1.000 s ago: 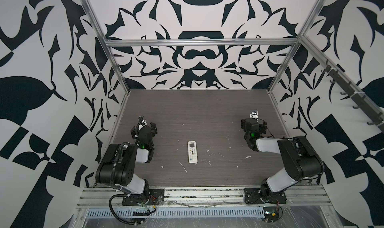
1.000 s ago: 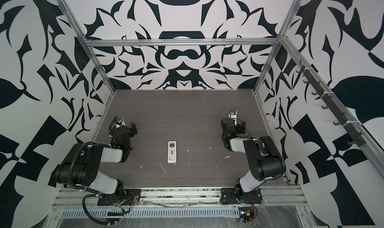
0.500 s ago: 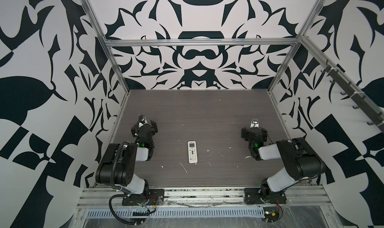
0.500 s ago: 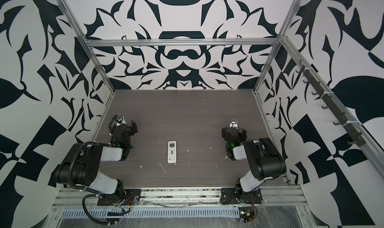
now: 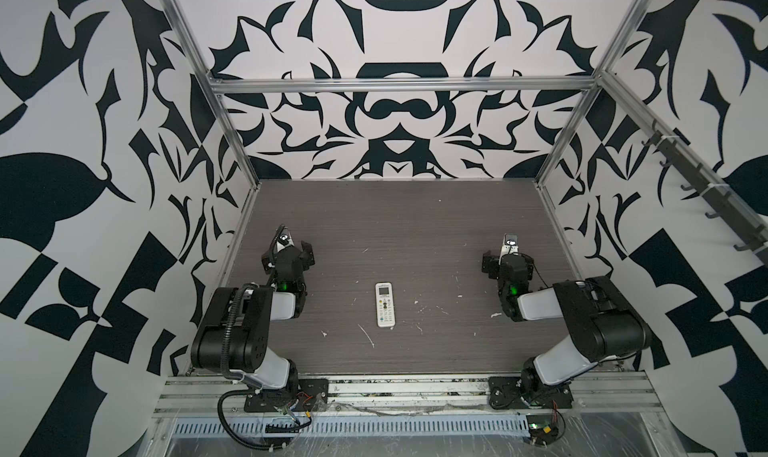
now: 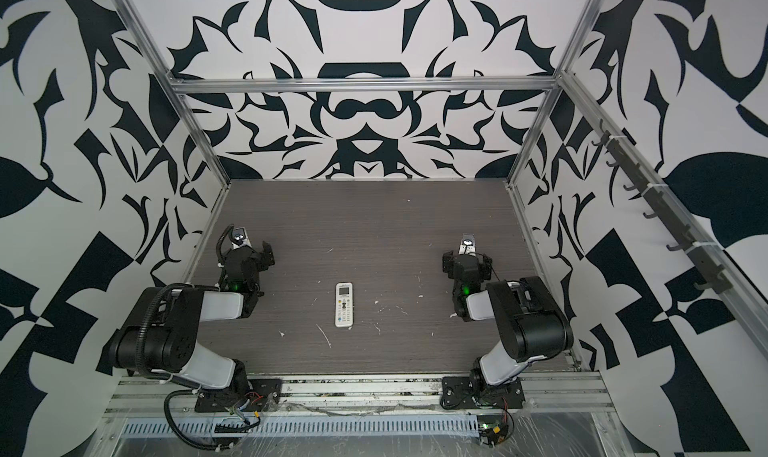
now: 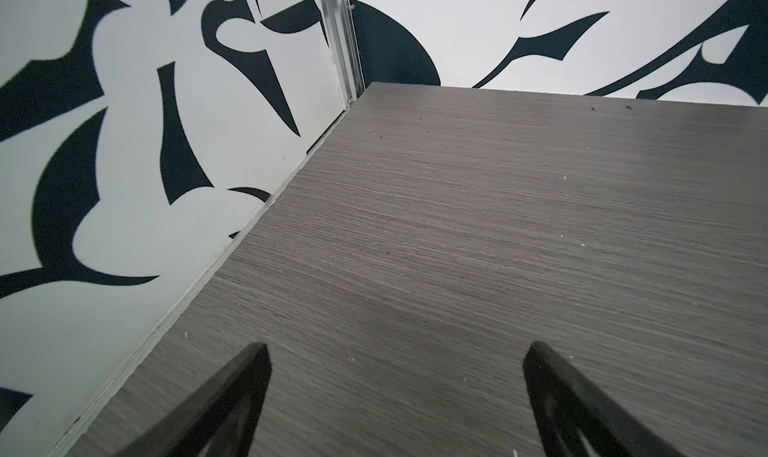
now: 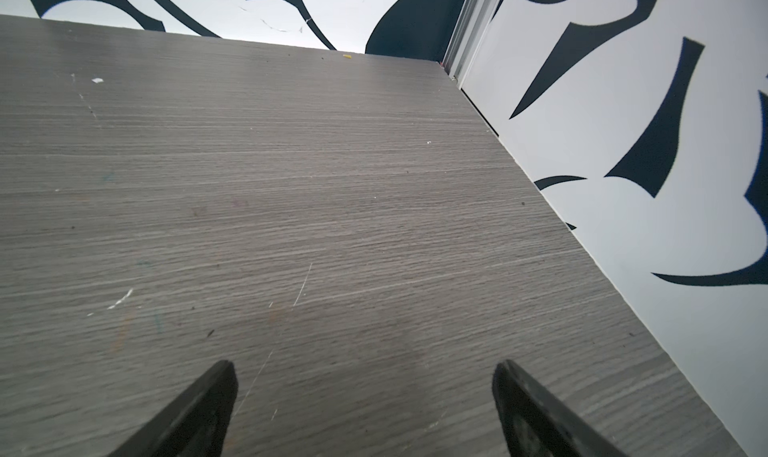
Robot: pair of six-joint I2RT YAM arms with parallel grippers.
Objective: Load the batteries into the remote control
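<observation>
The remote control [image 5: 385,304] [image 6: 344,304] lies white and button side up near the middle of the grey table, its small screen toward the back wall. No batteries show in any view. My left gripper [image 5: 287,256] [image 6: 245,259] hovers above the table's left, well apart from the remote. In the left wrist view it [image 7: 395,351] is open with only bare table between its fingers. My right gripper [image 5: 508,263] [image 6: 467,263] sits at the right, equally far from the remote. It [image 8: 363,367] is also open and holds nothing.
White scraps of debris [image 5: 366,335] [image 6: 323,335] lie scattered round the remote and toward the right arm. Patterned walls with aluminium posts [image 7: 340,39] [image 8: 465,22] close in the table [image 5: 395,226] on the left, right and back. Both arm bases stand on the front rail [image 5: 395,392].
The right gripper has drawn back a little toward the front of the table and turned level. The left arm and the remote have barely moved.
</observation>
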